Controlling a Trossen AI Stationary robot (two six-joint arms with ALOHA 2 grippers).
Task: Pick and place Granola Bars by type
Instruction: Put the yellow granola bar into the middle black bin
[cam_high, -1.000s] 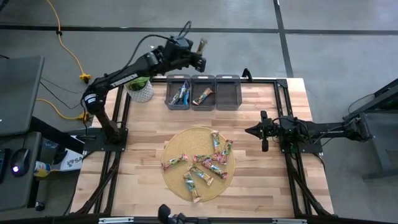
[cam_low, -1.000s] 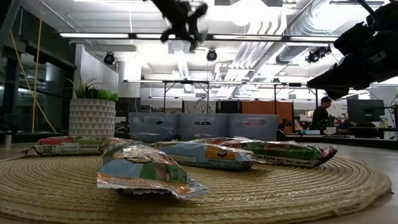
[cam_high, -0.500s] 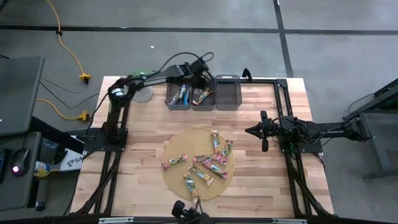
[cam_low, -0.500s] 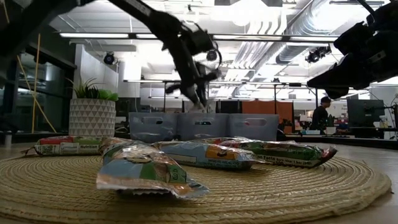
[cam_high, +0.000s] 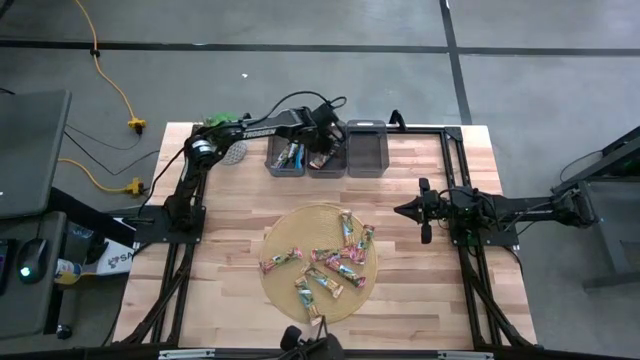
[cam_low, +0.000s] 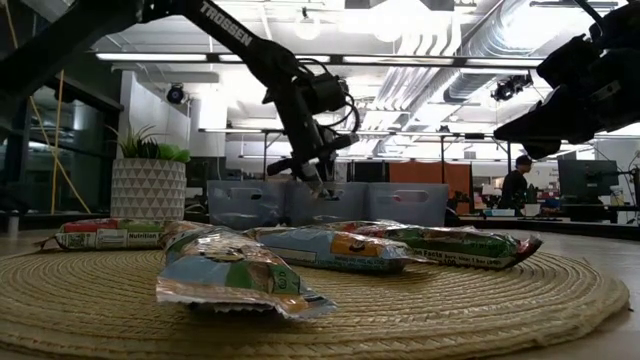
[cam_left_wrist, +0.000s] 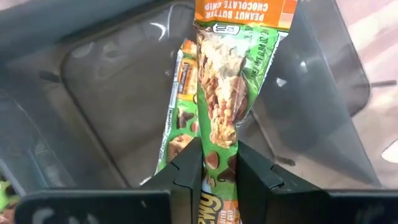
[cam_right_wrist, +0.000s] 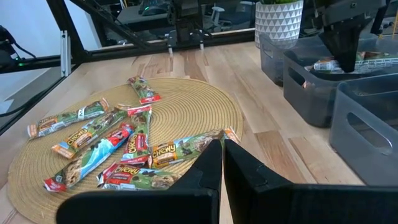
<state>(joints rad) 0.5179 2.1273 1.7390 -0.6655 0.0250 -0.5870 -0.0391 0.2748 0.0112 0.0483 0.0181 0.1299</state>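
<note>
Several granola bars (cam_high: 338, 262) lie flat on a round woven mat (cam_high: 285, 232) in the middle of the table. Three grey bins stand at the far edge. The left bin (cam_high: 273, 160) holds blue bars. My left gripper (cam_left_wrist: 219, 171) reaches down into the middle bin (cam_left_wrist: 112, 81), shut on a green-and-orange bar (cam_left_wrist: 227, 81). A second green-and-orange bar (cam_left_wrist: 180, 106) lies on that bin's floor. My right gripper (cam_high: 425, 213) waits shut at the right side, above the table. My left gripper pinches the green-and-orange bar between its two fingers near one end (cam_left_wrist: 219, 155). The fingers slant steeply down from the table's left and lie across the bar. The bar sticks out sideways from the fingers into the middle bin. Whether its far end (cam_left_wrist: 245, 9) touches the bin, I cannot tell.
The right bin (cam_high: 365, 150) shows nothing inside. A white patterned plant pot (cam_low: 148, 188) stands left of the bins, beside my left arm. Bare wood lies between the mat and the bins (cam_high: 330, 190). Black frame rails run along both table sides.
My left gripper has come down from high beyond the table's far edge toward the near edge, into the middle bin. It has tipped from nearly level to steeply downward. The green-and-orange bar has stayed in its hold and gone down with it.
</note>
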